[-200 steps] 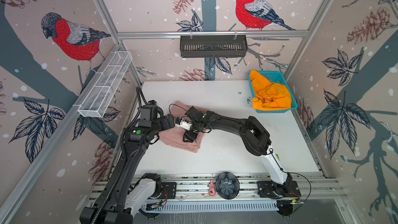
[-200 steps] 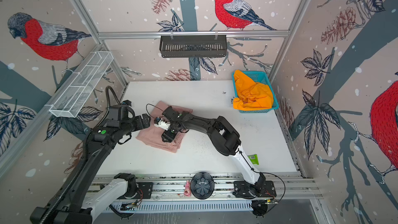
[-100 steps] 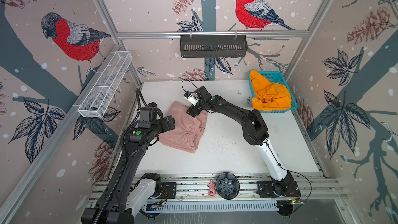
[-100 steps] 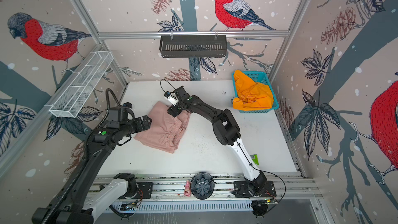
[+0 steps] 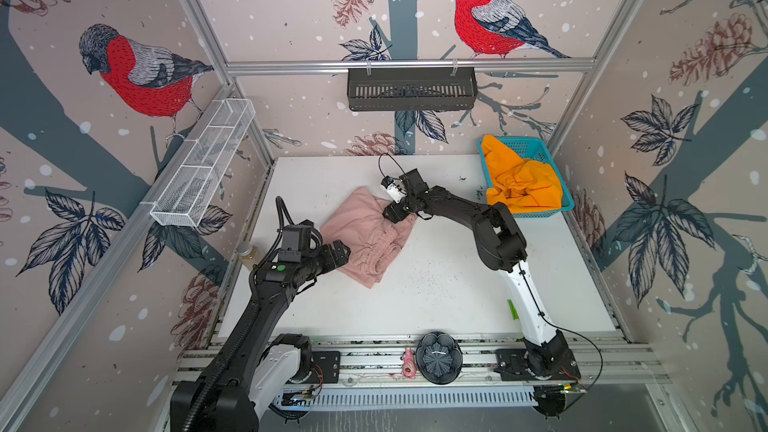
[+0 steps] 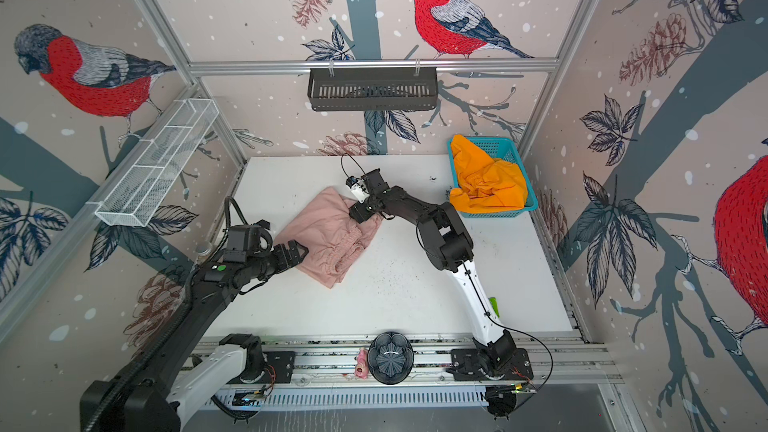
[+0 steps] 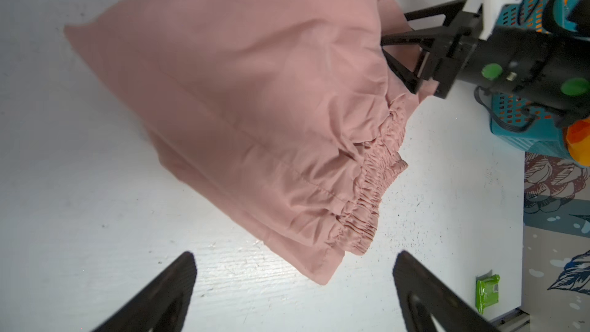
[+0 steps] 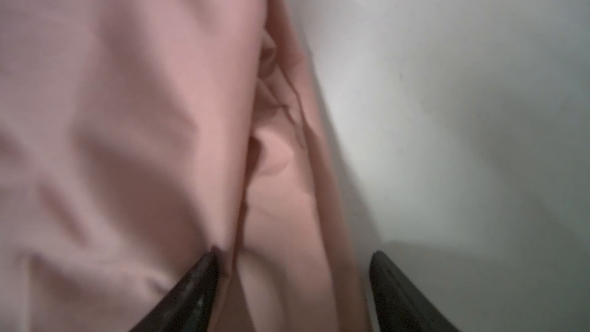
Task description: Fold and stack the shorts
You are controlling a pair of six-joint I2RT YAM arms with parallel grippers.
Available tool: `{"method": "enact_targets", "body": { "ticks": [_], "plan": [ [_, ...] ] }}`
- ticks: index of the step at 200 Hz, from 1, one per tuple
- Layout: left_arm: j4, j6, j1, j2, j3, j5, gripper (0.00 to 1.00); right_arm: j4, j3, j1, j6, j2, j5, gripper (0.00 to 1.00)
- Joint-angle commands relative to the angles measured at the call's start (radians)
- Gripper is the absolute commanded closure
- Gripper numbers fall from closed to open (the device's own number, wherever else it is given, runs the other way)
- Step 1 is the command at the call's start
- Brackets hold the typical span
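Pink shorts (image 5: 365, 238): they lie on the white counter (image 5: 436, 284), left of the middle, doubled over in loose layers. The gathered waistband (image 7: 376, 186) faces the right side.
Orange shorts (image 5: 519, 184): crumpled in the blue basket (image 5: 536, 145) at the far right corner of the counter and spilling over its near rim, well apart from the pink pair.
Left claw (image 5: 338, 253): released, with its fingers spread wide and nothing between them. It sits at the left edge of the pink shorts. In its wrist view the tips stand over bare counter on either side of the cloth's near corner.
Right claw (image 5: 395, 214): released as well, and reaching across the middle to the far right edge of the pink shorts. Its fingers (image 8: 198, 282) stand apart and straddle the cloth's edge: one rests against the fabric and the other is over bare counter (the fabric between them lies loose and is not pinched).
Counter surface: speckled with dark crumbs just beside the waistband.
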Motion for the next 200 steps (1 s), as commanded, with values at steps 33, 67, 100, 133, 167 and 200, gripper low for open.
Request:
{"method": "enact_targets", "body": {
  "ticks": [33,67,100,133,167,200],
  "plan": [
    [0.169,-0.026,0.002,0.089,-0.010,-0.031,0.03,0.224,-0.580,-0.014,0.297,-0.380,-0.058,0.34],
    [0.169,0.004,0.002,0.191,0.060,-0.043,0.03,0.198,-0.821,0.026,0.355,-0.651,-0.110,0.26],
    [0.085,0.063,0.002,0.256,0.152,-0.059,0.03,0.028,-0.844,0.049,0.305,-0.758,0.008,0.22],
    [0.064,0.070,0.002,0.242,0.145,-0.067,0.03,-0.009,-0.831,0.037,0.300,-0.759,0.096,0.21],
    [0.030,0.076,0.003,0.206,0.143,-0.078,0.03,0.022,-0.794,0.060,0.251,-0.670,0.028,0.21],
    [-0.025,0.093,0.002,0.180,0.172,-0.088,0.03,0.021,-0.739,0.125,0.222,-0.569,-0.035,0.21]
  ]
}}
